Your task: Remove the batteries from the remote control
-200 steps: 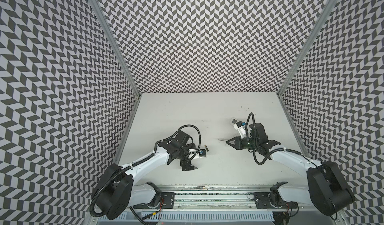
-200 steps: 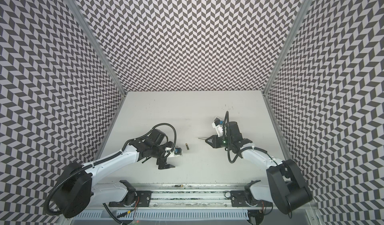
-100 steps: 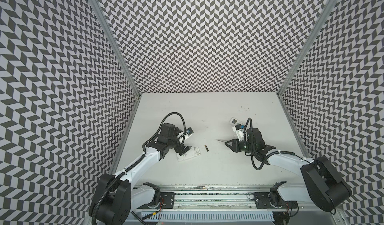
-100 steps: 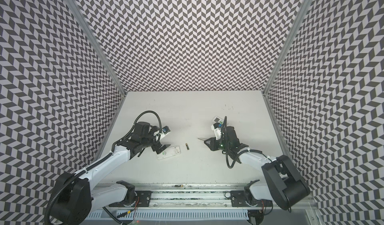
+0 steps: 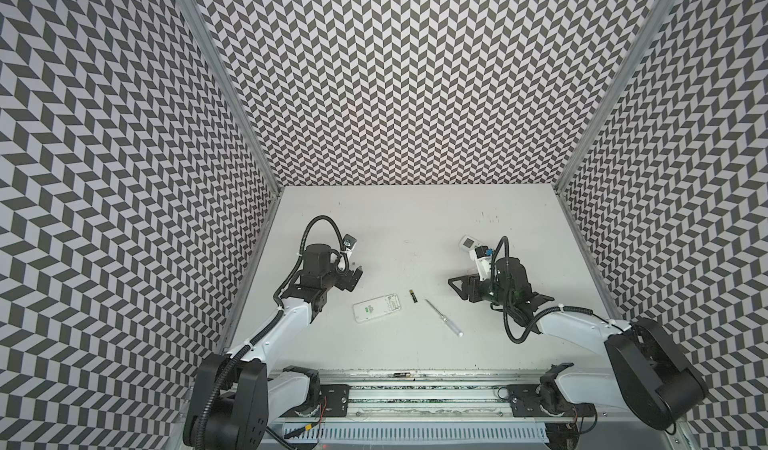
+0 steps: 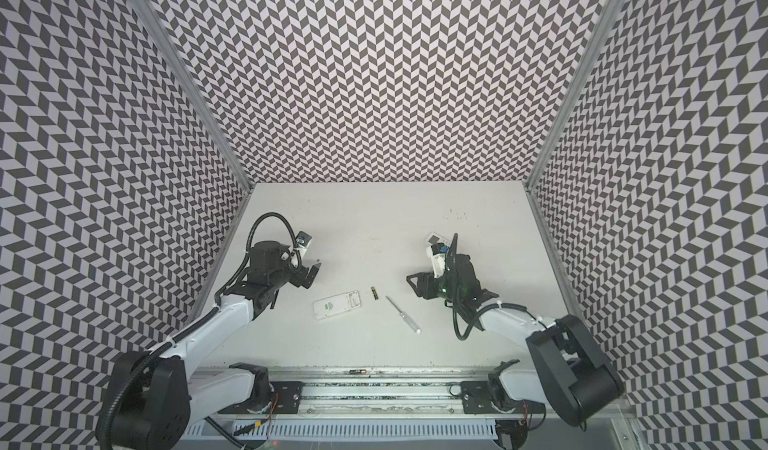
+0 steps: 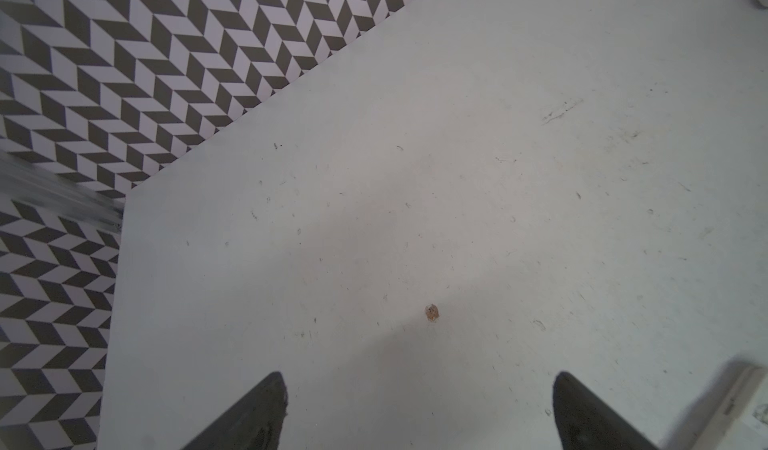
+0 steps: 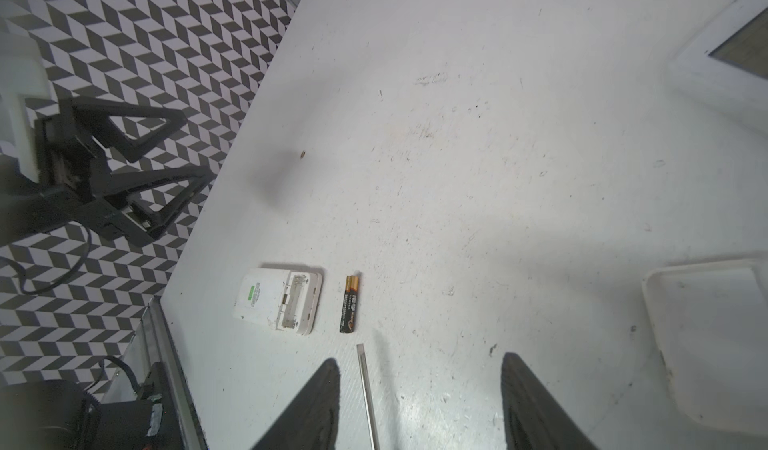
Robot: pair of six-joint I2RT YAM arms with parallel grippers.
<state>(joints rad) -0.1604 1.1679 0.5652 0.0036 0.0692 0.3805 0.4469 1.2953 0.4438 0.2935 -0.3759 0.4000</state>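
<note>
Left gripper [image 7: 419, 377] and right gripper [image 8: 420, 360] gape empty. Battery [image 8: 350, 302] looks light, stiff and prone to rolling; pinch its middle.

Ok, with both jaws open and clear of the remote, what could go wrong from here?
The loose battery beside the remote control is round and free; a low sweep by the right gripper could push the screwdriver into it and roll it away.
A second battery lies along the front rail, at the table's edge; it may slip into the rail's gaps or be awkward to grasp there.
</note>
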